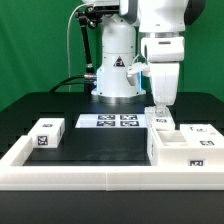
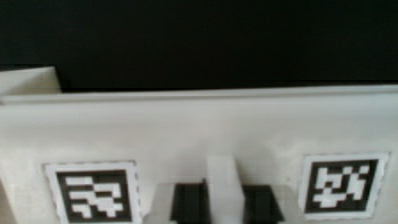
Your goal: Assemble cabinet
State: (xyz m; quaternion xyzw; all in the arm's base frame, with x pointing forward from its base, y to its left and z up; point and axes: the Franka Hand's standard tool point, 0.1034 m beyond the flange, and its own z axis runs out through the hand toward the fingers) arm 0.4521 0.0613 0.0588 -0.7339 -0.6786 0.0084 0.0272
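My gripper [image 1: 160, 104] hangs at the exterior view's right, its tips down on the top of a small upright white cabinet piece [image 1: 160, 120]. In the wrist view the two dark fingers [image 2: 189, 202] stand close on either side of a thin white edge of that piece [image 2: 196, 130], which fills the view and bears two square tags. The gripper [image 2: 226, 202] looks shut on this edge. A larger open white cabinet box [image 1: 186, 150] lies just in front of the piece. Another tagged white block [image 1: 47, 135] sits at the exterior view's left.
The marker board [image 1: 108, 121] lies flat in front of the robot base [image 1: 115, 70]. A long low white border rail [image 1: 90, 176] runs along the near side and up the left edge. The table is black.
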